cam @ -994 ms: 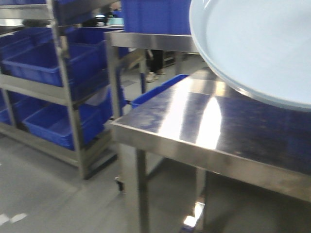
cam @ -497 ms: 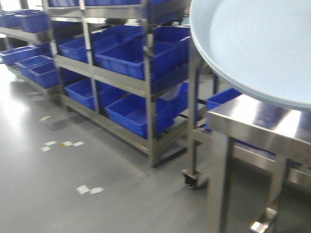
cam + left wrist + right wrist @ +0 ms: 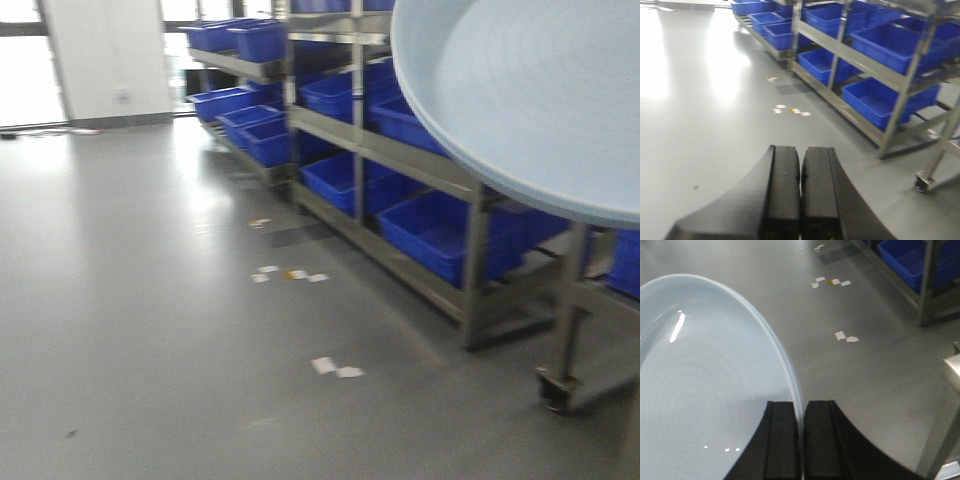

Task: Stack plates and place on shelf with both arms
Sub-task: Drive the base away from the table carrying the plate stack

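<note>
A large pale blue-white plate (image 3: 530,90) fills the top right of the front view, held up in the air. In the right wrist view the same plate (image 3: 705,385) spreads to the left, and my right gripper (image 3: 802,407) is shut on its rim, one finger on each face. Only one plate shows clearly. My left gripper (image 3: 800,152) is shut with nothing between its fingers, hanging above the grey floor. The steel shelf (image 3: 420,165) with blue bins stands to the right in the front view and appears as the shelf (image 3: 875,65) in the left wrist view.
Blue plastic bins (image 3: 440,230) fill the rack levels. A caster wheel (image 3: 556,388) of a steel frame sits at lower right. Paper scraps (image 3: 336,368) lie on the grey floor (image 3: 150,320). A white wall (image 3: 100,60) stands at back left.
The view has swung left: the steel table left the picture, the rack with blue bins slid to the right, and open floor fills the left. The plate keeps its place in the picture.
</note>
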You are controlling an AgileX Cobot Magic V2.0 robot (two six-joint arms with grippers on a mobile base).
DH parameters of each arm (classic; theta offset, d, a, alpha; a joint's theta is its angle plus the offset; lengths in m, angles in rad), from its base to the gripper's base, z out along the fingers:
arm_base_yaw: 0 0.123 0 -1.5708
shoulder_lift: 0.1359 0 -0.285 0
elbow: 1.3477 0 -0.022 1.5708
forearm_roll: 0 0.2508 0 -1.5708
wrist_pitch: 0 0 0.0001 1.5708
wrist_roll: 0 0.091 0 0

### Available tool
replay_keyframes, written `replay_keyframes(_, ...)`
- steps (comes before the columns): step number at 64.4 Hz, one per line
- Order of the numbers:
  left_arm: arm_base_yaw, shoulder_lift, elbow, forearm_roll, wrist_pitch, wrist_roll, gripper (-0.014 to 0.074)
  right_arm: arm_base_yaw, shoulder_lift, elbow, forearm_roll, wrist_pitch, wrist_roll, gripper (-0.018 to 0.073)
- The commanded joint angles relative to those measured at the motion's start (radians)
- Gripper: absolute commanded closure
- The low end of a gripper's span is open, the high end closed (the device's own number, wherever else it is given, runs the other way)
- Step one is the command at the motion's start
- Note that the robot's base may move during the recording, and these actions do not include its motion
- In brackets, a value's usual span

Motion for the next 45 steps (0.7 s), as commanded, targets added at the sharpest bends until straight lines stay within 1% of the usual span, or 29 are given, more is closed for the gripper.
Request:
replay_keyframes(1,-0.001,0.012,-0.025,0.0,-0.088,-0.012,0.051,-0.006,-0.004,-0.03,0.003,-0.09,-0.005,0.0537)
replay_keyframes(45,-0.001,0.012,-0.025,0.0,-0.088,-0.012,0.051,-0.006,-0.004,-0.03,0.003,-0.09,-0.005,0.0537)
